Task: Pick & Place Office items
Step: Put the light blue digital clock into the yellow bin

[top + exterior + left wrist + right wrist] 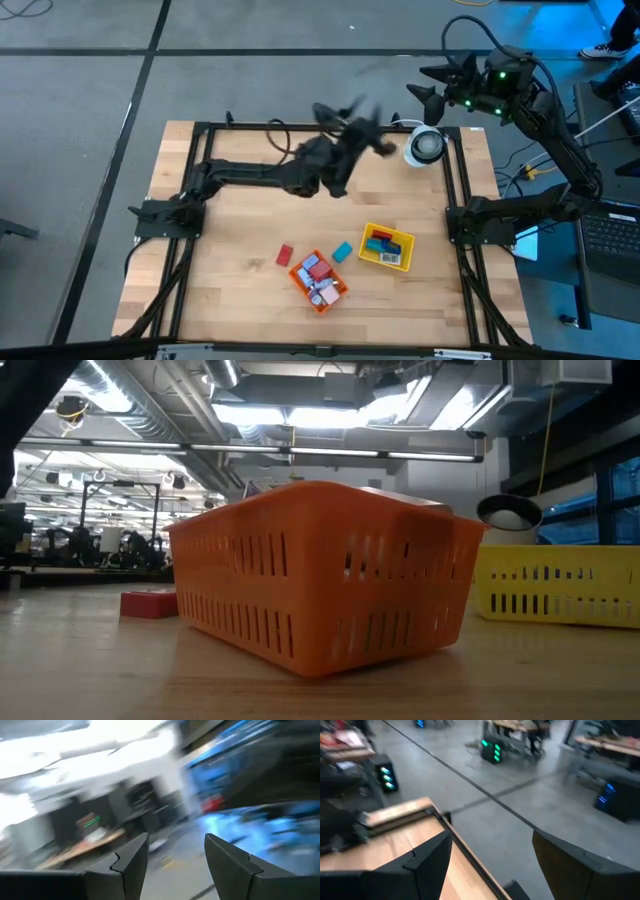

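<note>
The office items are tiny blocks. Several lie in the orange tray [318,280] and in the yellow tray [386,247]. A red block [285,255] and a teal block [342,251] rest flat on the table beside the trays. In the low view the orange tray [320,575] stands in front, with the red block [148,603] to its left. My left gripper [352,122], open [175,840], hangs blurred in the air over the table's far middle. My right gripper [426,85], open [492,835], is raised beyond the far right corner. Neither gripper holds anything.
A white round lamp [425,145] sits near the far right corner, also seen in the low view [510,512] behind the yellow tray [560,590]. A black frame [200,130] runs round the table. Bare wood lies to the left of the trays.
</note>
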Motion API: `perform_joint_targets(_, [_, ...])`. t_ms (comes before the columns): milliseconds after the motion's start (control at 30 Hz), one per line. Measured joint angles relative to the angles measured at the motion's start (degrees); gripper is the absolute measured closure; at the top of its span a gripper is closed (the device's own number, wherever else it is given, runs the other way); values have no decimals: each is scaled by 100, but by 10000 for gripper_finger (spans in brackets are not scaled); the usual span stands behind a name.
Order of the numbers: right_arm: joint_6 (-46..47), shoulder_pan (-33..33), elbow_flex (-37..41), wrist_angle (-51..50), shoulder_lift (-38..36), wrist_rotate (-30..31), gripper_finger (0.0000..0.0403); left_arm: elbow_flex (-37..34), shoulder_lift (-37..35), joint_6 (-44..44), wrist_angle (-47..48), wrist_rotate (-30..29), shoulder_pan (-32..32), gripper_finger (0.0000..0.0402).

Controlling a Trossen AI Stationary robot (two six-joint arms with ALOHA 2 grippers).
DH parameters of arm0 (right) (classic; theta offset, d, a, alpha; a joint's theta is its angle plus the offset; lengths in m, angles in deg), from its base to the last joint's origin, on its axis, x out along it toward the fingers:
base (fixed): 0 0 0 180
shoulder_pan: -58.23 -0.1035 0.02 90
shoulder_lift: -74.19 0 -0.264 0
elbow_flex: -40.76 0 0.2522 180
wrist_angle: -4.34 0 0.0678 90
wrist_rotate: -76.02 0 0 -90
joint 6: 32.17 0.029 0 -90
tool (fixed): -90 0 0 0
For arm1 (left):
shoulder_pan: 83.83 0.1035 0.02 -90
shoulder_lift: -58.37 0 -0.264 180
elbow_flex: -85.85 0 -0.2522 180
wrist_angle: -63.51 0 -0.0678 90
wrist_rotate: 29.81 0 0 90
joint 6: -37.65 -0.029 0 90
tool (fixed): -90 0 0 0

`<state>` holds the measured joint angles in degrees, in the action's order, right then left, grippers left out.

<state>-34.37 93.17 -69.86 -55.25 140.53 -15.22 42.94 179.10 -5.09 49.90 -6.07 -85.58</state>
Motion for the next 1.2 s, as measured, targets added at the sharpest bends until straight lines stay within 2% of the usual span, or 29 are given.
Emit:
perform_joint_targets(67, [22, 13, 0, 320, 2, -309, 119, -13, -68, 772, 659, 1081, 104, 213])
perform_joint_targets(200, [290, 125, 0, 1023, 2, -916, 119, 0, -570, 2407, 2555, 3093, 649, 213])
perform_joint_targets(333, [476, 373, -2, 1277, 98, -1248, 119, 3, -921, 2847, 4767, 3752, 1287, 213])
perform_joint_targets(433, [750, 564, -2, 1058, 362, -1462, 119, -16, -1052, 3172, 6144, 4704, 2021, 213])
perform_joint_targets(600, [928, 681, 0, 516, 1101, -1630, 119, -5, -1155, 3347, 7617, 6312, 3066, 218])
perform_joint_targets(700, [793, 593, 0, 177, 1416, -1547, 119, -13, -1128, 3272, 8232, 6581, 3573, 222])
perform_joint_targets(833, [355, 179, 0, -670, 1737, -982, 119, -12, -1228, 3009, 8831, 7110, 4586, 224])
perform_joint_targets(900, [298, -252, 0, -1046, 1973, -590, 119, -9, -1235, 2973, 8799, 7350, 5086, 224])
perform_joint_targets(967, [323, -724, 0, -1016, 2239, -169, 119, -11, -1235, 2994, 8726, 7797, 5574, 224])
perform_joint_targets(1067, [665, -1332, -2, -832, 2604, 29, 119, -9, -1248, 3007, 8592, 8125, 6157, 224])
perform_joint_targets(1200, [761, -2147, 0, -958, 3121, 382, 119, -9, -1248, 2843, 8802, 8546, 6617, 224])
